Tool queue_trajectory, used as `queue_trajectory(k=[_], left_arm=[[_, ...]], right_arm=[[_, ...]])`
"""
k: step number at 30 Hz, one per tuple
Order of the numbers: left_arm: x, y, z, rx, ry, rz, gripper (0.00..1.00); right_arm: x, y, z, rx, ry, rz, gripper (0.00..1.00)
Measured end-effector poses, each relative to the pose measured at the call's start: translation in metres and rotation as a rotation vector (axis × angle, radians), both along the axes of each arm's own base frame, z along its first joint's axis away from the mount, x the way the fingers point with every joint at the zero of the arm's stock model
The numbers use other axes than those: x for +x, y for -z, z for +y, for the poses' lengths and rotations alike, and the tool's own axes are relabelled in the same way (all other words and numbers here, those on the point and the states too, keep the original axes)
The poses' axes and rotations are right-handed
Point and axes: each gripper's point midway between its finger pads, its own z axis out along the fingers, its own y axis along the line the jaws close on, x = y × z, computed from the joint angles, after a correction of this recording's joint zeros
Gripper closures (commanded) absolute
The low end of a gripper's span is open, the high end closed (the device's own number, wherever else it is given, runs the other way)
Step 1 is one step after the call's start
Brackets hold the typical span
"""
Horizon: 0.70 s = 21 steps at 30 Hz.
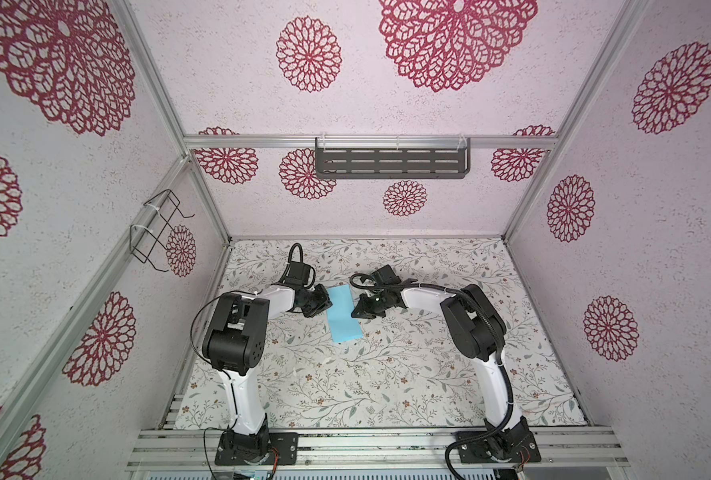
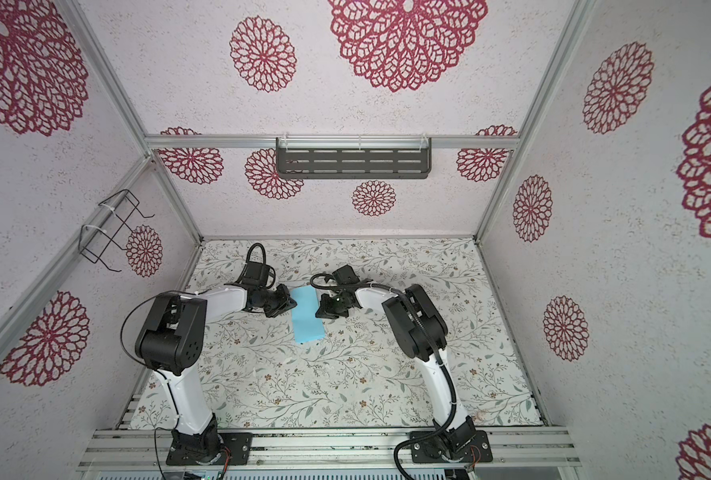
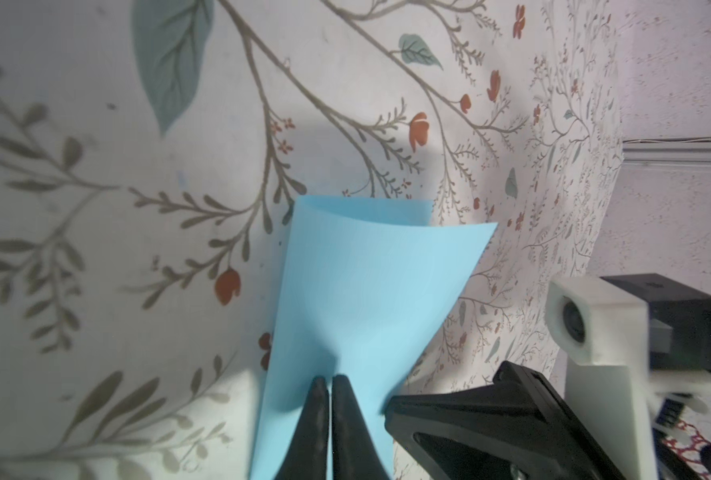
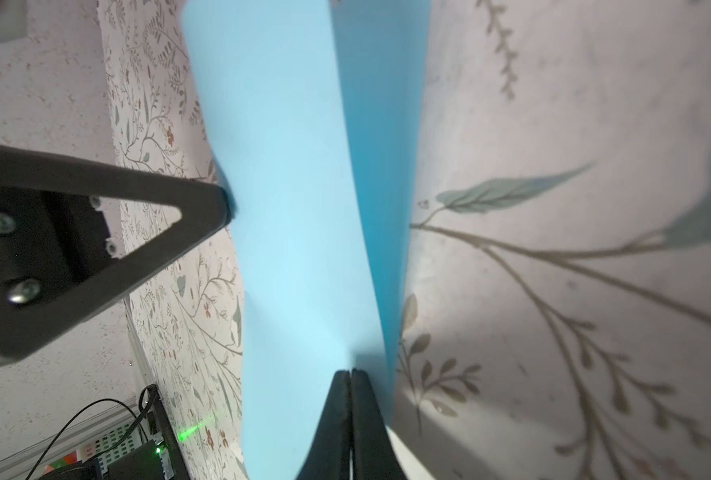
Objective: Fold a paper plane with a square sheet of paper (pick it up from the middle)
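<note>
Table [image 1: 387,374]: pale cover printed with grey-green sprigs and small rust flowers. It is boxed in by white walls with dark red rosettes. A dark slotted metal shelf [image 1: 391,164] hangs on the back wall, and a black wire rack [image 1: 158,228] on the wall at the left.

The thin light-blue sheet of paper [image 1: 342,316] is in the far middle of the table, between the two arms. It is doubled over on itself. In both top views it reads as a narrow strip running from far to near.

The left hand [image 1: 328,305] meets the strip's left long edge towards its far end. The right hand [image 1: 354,311] meets the right long edge just across from it. Both arms reach in low, with elbows out.

Left wrist view: the black fingertips [image 3: 316,415] are pressed together and pinch the sheet, which dimples just ahead of them. The upper layer is bowed, and a corner of the lower layer shows past it.

Right wrist view: the fingertips [image 4: 337,415] are also pressed together, nipping the sheet. A darker, shaded layer runs beside the lighter upper one. The tip of the left hand's black triangular finger touches the opposite edge.

The near end of the strip looks to lie on the table. Whether the held far part is clear of the table cannot be told.
</note>
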Motion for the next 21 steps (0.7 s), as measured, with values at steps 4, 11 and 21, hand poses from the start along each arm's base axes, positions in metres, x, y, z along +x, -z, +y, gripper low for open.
queue_trajectory(k=[4, 11, 21], left_arm=[[0.001, 0.008, 0.007, 0.032, 0.000, 0.003, 0.91], [0.001, 0.009, 0.015, 0.082, 0.040, -0.016, 0.90], [0.004, -0.009, 0.034, 0.069, 0.032, -0.035, 0.90]], right_arm=[[0.000, 0.000, 0.000, -0.001, 0.000, -0.001, 0.92], [0.000, 0.000, 0.000, -0.002, -0.001, -0.003, 0.93], [0.000, 0.000, -0.001, -0.004, -0.006, -0.008, 0.93]])
